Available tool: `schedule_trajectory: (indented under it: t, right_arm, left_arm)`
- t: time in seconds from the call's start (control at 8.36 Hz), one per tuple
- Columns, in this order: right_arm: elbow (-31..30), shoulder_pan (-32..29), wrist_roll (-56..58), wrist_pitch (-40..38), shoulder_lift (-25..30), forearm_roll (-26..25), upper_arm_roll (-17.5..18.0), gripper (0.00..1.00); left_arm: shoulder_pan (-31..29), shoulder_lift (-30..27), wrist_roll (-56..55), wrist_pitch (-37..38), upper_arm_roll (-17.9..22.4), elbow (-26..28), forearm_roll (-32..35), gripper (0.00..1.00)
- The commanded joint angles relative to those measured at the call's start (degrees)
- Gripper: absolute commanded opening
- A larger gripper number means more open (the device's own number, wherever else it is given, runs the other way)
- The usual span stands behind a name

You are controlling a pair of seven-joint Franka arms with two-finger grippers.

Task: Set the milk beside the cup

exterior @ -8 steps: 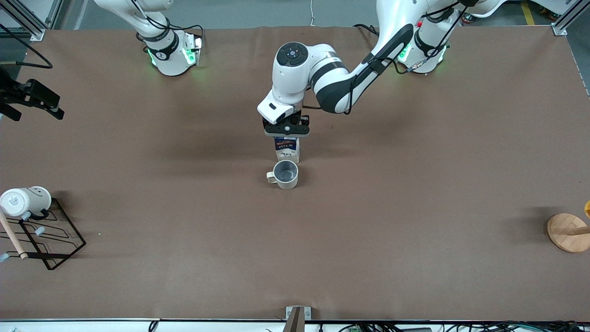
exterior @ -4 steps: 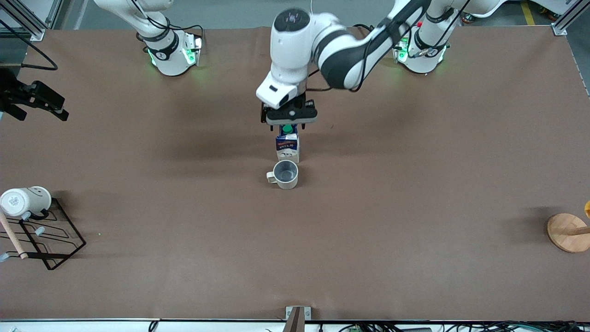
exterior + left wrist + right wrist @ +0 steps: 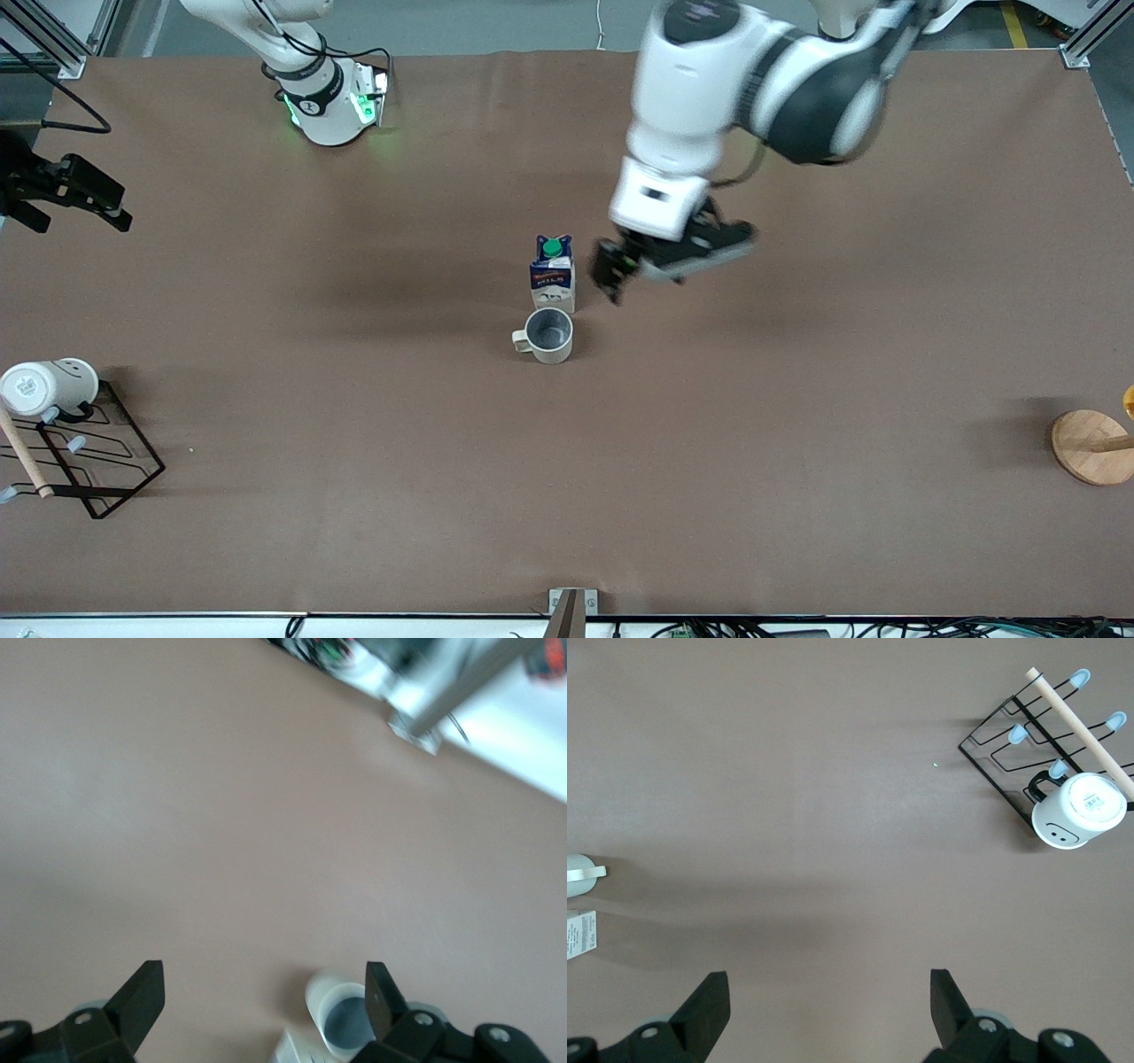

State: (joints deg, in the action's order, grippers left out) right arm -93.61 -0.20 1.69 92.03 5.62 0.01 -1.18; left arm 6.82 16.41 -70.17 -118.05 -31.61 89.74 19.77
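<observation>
We are looking down at a brown surface (image 3: pixel 797 496) where our left gripper (image 3: pixel 660 266), which a second ago was clamped on the milk (image 3: pixel 552 275), is now lifting away with its fingers spread apart and nothing between them. It is swinging up and toward the left arm's end of the surface, so the milk is now standing beside and below the gripper, upright and alone, its green cap showing. The cup (image 3: pixel 549 335) is sitting just beside the milk, a little nearer the front camera, with its handle pointing toward the right arm's end. In the left wrist view the gripper (image 3: pixel 266 1014) is showing both fingers wide apart, with the cup (image 3: pixel 341 1020) beneath the space between them. We are judging that the carton is released in its place next to the cup and that the placing is essentially done; only the retreat remains. Our right gripper (image 3: pixel 824 1014) is waiting high over the right arm's end of the surface, fingers apart and empty, with a white smiley mug (image 3: pixel 1079 811) on a wire rack (image 3: pixel 1010 757) below it.
</observation>
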Motion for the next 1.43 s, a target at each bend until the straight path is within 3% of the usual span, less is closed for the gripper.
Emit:
schedule_trajectory:
  t: [0.0, 0.12, 0.48, 0.72, 0.96, 1.08, 1.32]
  right_arm:
    - [-0.4, -0.1, 0.9, -0.5, 0.7, -0.4, 0.0, 1.00]
    - [-0.5, -0.1, 0.9, -0.6, 0.7, -0.3, 0.0, 1.00]
    - [-0.4, 0.3, 0.4, -2.3, 0.7, -0.5, 0.2, 1.00]
    - [-0.6, 0.0, 1.0, -4.0, 0.7, -0.2, 0.0, 1.00]
    - [-0.9, -0.1, 1.1, -4.5, 1.0, -0.2, -0.1, 1.00]
    - [-1.0, 0.0, 1.1, -4.5, 1.0, -0.2, -0.1, 1.00]
    - [-1.2, 0.2, 1.2, -4.2, 0.7, -0.2, -0.1, 1.00]
  left_arm:
    - [-6.0, -1.6, 5.5, 1.5, -0.3, 0.3, -1.3, 1.00]
    - [-5.8, -2.6, 10.2, 2.5, 3.3, 0.3, -3.1, 1.00]
    - [-1.8, -9.6, 35.5, 5.1, 21.8, 1.7, -17.6, 1.00]
    - [-1.5, -13.1, 50.2, 12.0, 28.7, 2.3, -19.1, 1.00]
    - [-1.5, -17.6, 62.0, 17.7, 33.7, 4.7, -21.6, 1.00]
    - [-1.5, -22.0, 63.5, 17.4, 34.7, 9.4, -21.5, 1.00]
    - [-1.5, -22.6, 64.9, 17.5, 35.2, 9.8, -21.2, 1.00]
